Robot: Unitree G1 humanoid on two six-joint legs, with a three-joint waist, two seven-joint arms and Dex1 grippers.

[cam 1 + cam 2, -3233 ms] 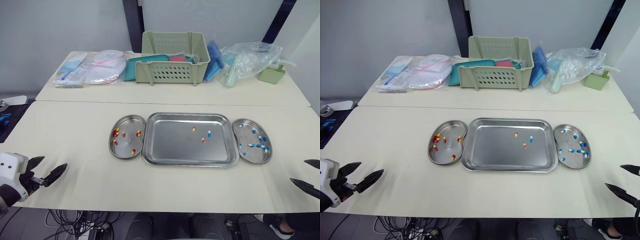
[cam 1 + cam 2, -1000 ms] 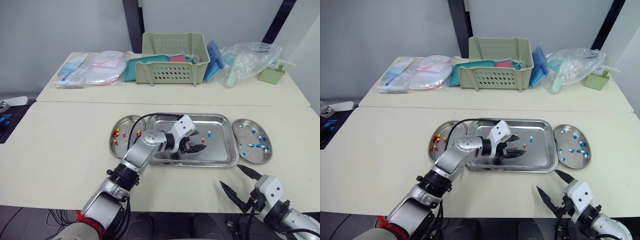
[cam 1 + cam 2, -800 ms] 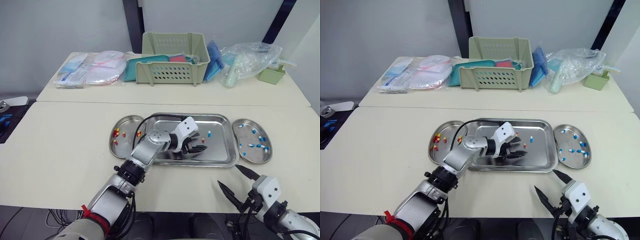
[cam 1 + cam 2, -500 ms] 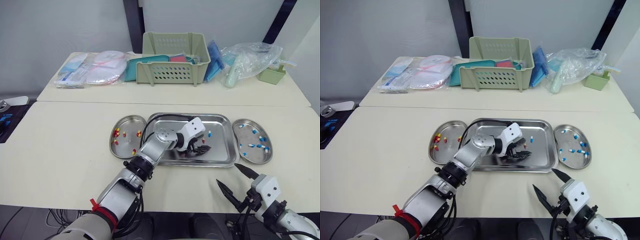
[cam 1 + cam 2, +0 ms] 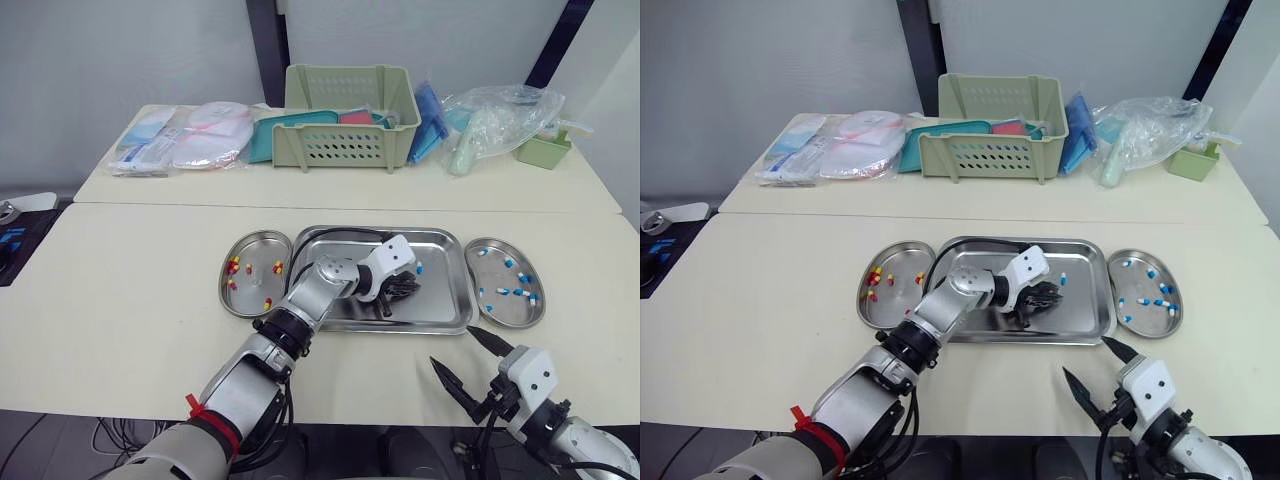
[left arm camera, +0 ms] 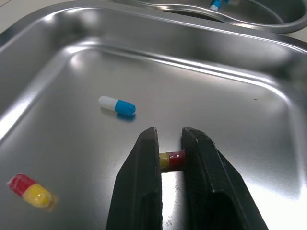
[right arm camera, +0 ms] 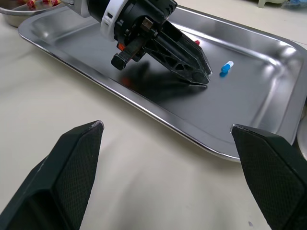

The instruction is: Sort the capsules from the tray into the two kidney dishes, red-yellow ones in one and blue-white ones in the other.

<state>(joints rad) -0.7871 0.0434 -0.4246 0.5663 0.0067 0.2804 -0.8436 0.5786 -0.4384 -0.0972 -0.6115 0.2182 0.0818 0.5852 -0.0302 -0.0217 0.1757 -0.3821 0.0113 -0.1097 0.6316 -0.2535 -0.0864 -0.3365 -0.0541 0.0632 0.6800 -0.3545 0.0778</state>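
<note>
— Where do we have the left gripper (image 6: 169, 141) now?

— Inside the tray (image 5: 440, 312), in its right half. Earlier we held it off by the front left corner of the table (image 5: 130, 300); now its jaws are pinched on a red-yellow capsule (image 6: 171, 160), low against the tray floor.

— And the loose ones?

— A blue-white capsule (image 6: 117, 106) lies just beside the jaws and a second red-yellow capsule (image 6: 29, 189) a little further off, both where we saw them before.

— The right gripper (image 5: 452, 347)?

— It has come in from the table's right edge to the front edge, near the tray's front right corner, jaws spread wide and empty.

— The dishes?

— Unchanged: the left dish (image 5: 250, 290) holds red-yellow capsules, the right dish (image 5: 510, 310) blue-white ones.
</note>
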